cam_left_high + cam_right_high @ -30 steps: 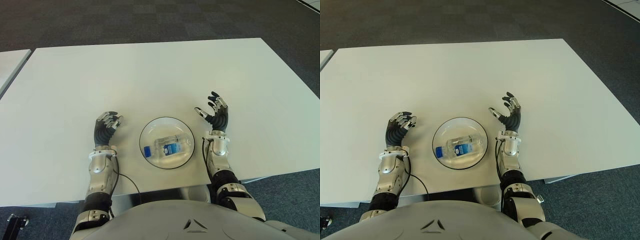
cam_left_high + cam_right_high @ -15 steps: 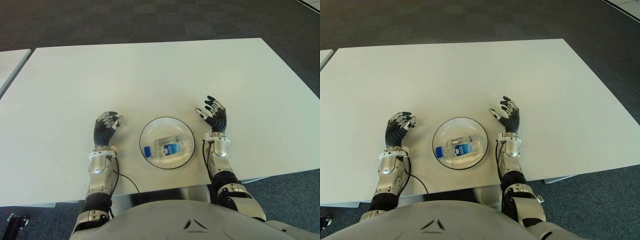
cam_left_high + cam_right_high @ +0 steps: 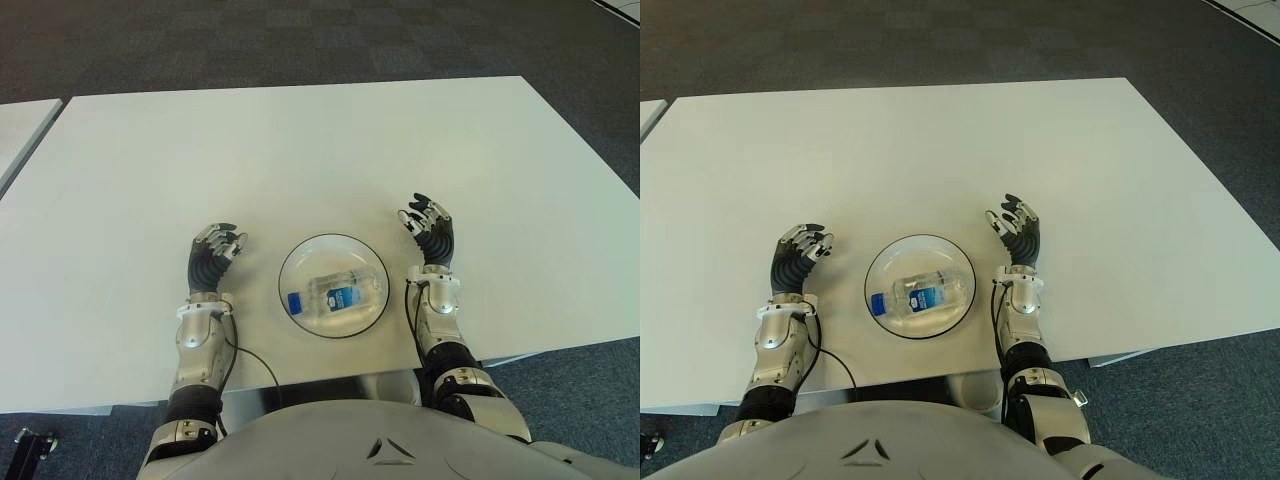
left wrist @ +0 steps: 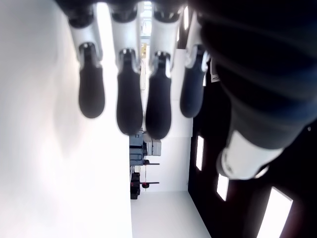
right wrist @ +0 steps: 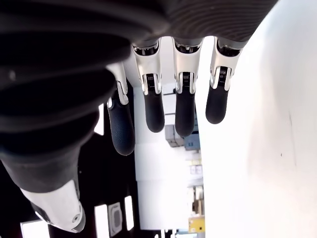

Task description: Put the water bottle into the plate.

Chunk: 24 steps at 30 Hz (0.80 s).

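A clear water bottle (image 3: 337,291) with a blue label and blue cap lies on its side inside the round glass plate (image 3: 330,248), near the table's front edge. My left hand (image 3: 212,252) shows just left of the plate, fingers loosely bent, holding nothing. My right hand (image 3: 428,225) shows just right of the plate, palm toward it, fingers relaxed and holding nothing. In the wrist views, the left hand's fingers (image 4: 130,99) and the right hand's fingers (image 5: 163,109) hang loose with nothing between them.
The white table (image 3: 300,150) stretches far back and to both sides. A second white table's corner (image 3: 20,125) shows at the far left. Dark carpet (image 3: 300,40) lies beyond the table.
My right hand has drawn back and lowered a little beside the plate, and its spread fingers have bent into a relaxed pose. The bottle, plate and left hand have not moved.
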Available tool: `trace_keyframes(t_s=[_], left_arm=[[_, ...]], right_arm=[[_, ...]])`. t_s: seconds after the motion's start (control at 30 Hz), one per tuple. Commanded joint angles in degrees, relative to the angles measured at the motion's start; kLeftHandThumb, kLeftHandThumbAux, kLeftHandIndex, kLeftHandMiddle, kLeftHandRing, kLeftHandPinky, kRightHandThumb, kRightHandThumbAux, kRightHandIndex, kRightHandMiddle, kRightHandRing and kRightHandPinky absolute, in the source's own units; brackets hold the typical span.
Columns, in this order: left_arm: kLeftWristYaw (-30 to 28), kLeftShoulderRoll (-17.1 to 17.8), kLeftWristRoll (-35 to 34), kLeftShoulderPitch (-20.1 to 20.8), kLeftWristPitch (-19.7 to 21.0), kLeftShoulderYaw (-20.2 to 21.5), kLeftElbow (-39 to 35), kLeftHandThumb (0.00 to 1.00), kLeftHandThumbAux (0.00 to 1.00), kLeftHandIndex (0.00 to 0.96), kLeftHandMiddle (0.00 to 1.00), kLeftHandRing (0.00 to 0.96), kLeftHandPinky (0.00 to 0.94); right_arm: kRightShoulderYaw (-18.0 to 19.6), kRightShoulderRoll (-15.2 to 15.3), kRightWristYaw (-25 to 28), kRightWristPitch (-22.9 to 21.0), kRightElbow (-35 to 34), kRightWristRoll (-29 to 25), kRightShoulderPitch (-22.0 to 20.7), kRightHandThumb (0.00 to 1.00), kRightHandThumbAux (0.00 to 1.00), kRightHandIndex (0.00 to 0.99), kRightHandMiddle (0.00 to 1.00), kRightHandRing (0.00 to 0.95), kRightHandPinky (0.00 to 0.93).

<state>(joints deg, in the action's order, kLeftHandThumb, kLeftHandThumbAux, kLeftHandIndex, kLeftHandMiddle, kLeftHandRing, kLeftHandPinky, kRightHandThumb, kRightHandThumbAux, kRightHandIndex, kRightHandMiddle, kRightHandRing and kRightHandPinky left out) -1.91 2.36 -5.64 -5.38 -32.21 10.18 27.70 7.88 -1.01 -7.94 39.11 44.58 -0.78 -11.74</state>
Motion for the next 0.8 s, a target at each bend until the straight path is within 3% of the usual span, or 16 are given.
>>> trace_keyframes(t_s=[0.03, 0.47, 0.8], left_arm=[[-0.6, 0.4, 0.1, -0.7, 1.2, -0.1, 1.6, 0.705, 0.714, 0.433, 0.589, 0.581, 0.56], [-1.4, 0.5, -0.7, -0.9, 0.8, 0.0, 1.5, 0.704, 0.714, 0.433, 0.582, 0.574, 0.553], [-1.6, 0.4, -1.0, -0.9, 1.0, 0.1, 1.4, 0.705, 0.713, 0.433, 0.577, 0.57, 0.554]], right_arm=[[0.1, -0.6, -0.3, -1.6, 1.0, -0.2, 1.0, 0.708, 0.736, 0.424, 0.482, 0.469, 0.482], [-0.6, 0.1, 0.4, -3.7, 0.5, 0.5, 1.5, 0.71, 0.734, 0.428, 0.481, 0.464, 0.482], [-1.0, 1.0, 6.5, -11.8, -3.8, -2.0, 2.7, 0.712, 0.734, 0.428, 0.472, 0.453, 0.47]])
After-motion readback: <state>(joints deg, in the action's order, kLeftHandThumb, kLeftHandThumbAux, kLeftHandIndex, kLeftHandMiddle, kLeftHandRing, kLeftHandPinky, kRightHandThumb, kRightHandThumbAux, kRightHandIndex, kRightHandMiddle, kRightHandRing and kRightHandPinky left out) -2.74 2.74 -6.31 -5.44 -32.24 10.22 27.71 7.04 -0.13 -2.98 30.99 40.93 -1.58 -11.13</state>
